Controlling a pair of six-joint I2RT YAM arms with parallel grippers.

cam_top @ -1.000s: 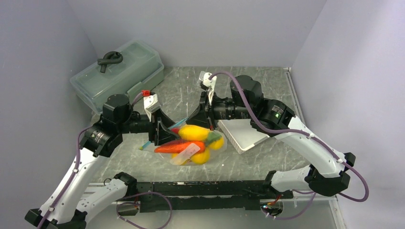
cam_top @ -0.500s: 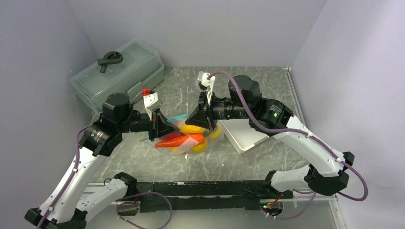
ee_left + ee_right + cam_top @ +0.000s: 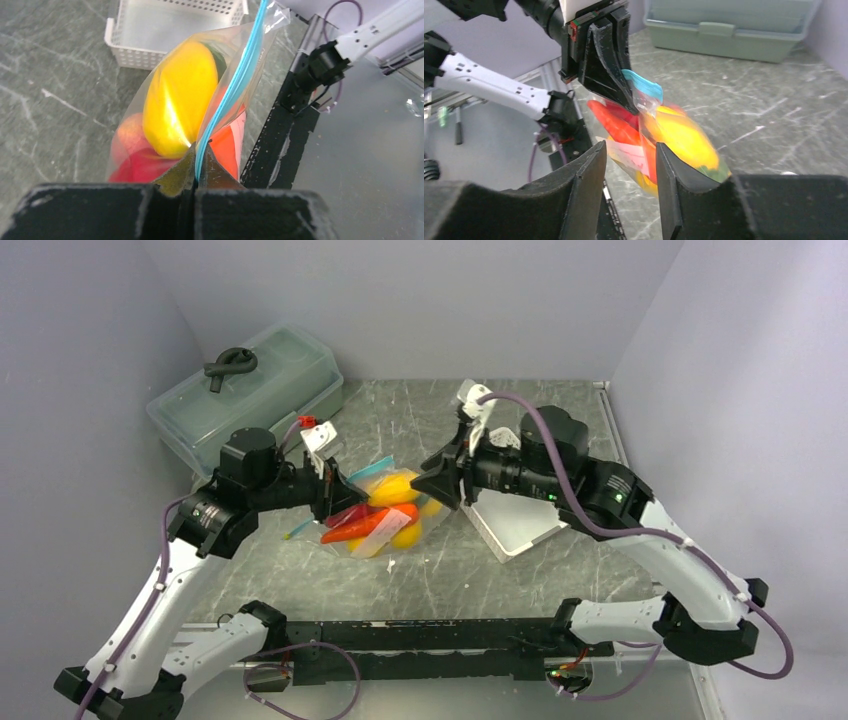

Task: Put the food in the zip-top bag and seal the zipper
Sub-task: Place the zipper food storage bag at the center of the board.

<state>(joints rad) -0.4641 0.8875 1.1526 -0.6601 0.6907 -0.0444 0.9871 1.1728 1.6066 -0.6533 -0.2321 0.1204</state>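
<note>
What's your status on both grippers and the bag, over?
Left gripper shut on zipper. Right gripper open, not gripping zip-top bag. Food inside bag. White basket beside it, not blocking.

You are working in a robotics lab cell, not a home. Plain grey walls point(image 3: 400, 300) box in the marbled table point(image 3: 579, 393) on the left, far and right. Two arms point(image 3: 160, 590) are bolted to a black rail point(image 3: 430, 635) at the near edge, with purple cables point(image 3: 745, 625) looping loose. Props only: toy food point(image 3: 385, 490), lidded box point(image 3: 270, 380) far left, white basket point(image 3: 515, 525) right.
</note>
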